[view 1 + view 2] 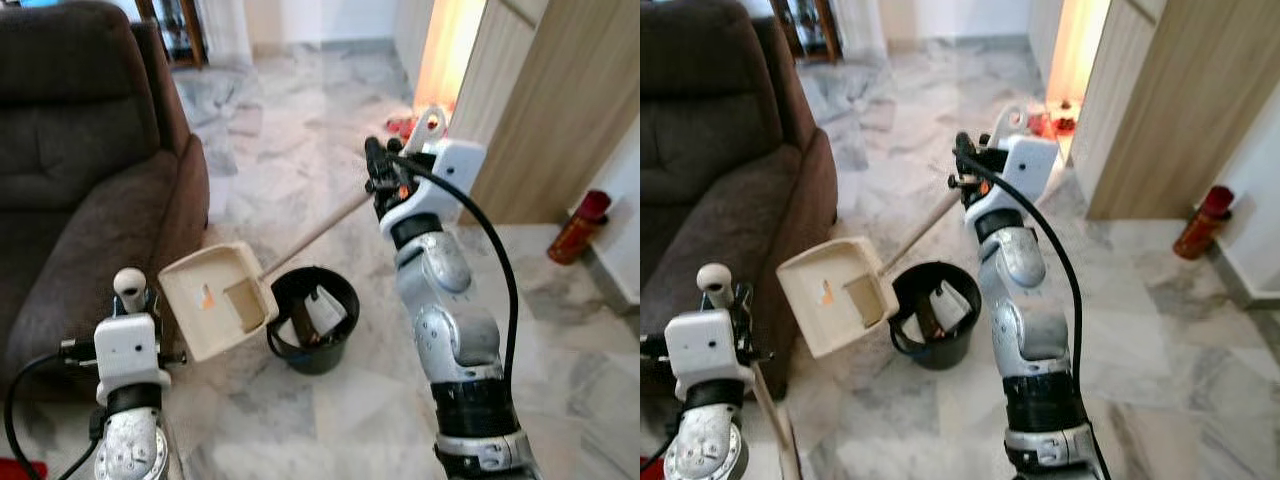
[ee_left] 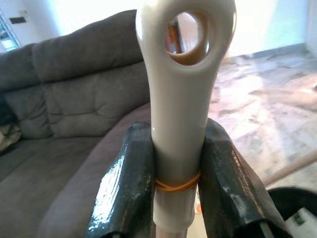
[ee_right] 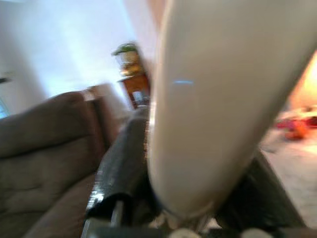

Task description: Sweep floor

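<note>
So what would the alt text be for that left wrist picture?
Two black fingers are clamped on a cream handle with a hanging hole at its end and a yellow rubber band around it. Behind are a brown sofa and marble floor.

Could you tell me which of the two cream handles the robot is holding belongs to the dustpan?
The one in the right gripper: its long wooden handle runs down to the cream plastic dustpan tipped beside the black bucket. The left gripper holds a separate cream-capped handle.
</note>
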